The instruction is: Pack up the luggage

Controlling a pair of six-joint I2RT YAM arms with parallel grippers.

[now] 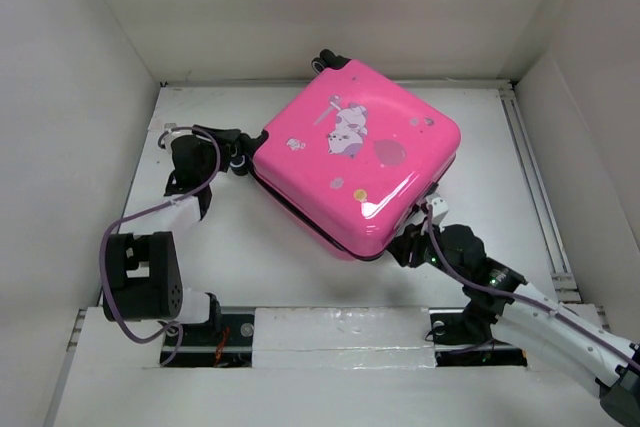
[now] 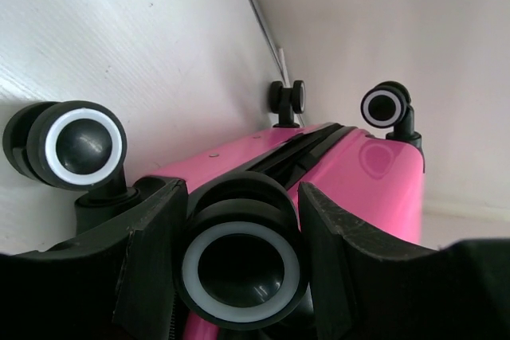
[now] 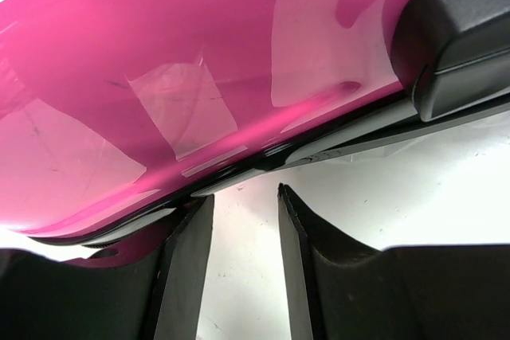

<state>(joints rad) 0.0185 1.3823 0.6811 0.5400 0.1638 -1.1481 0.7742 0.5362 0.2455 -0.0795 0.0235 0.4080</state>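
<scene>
The luggage [image 1: 355, 152] lies flat and shut on the white bench [image 1: 250, 242], turned at an angle, glossy pink shell up, with the cartoon animal sticker [image 1: 345, 127] on its top face. It sits in the middle of the bench, nearer the back wall than my bases.

My left pincer [image 2: 241, 197] is at the case's left corner, raised above the bench. A black wheel [image 2: 241, 272] with a white ring fills the gap between my fingers [image 2: 151, 252]; both pads sit against its sides, so I have that wheel clamped at about half my spread. Past it I see three other wheels [image 2: 76, 145], one just to the left, two at the far end of the pink side.

My right pincer [image 3: 245, 194] is at the case's near right edge. Its jaws stand a narrow way apart and hold nothing: only bare bench shows between them. The tips reach up to the black seam [image 3: 263, 157] that runs along the shell's lower edge; whether they touch it I cannot tell. A black fitting [image 3: 454, 45] juts from the shell up and to the right of my tips.
</scene>
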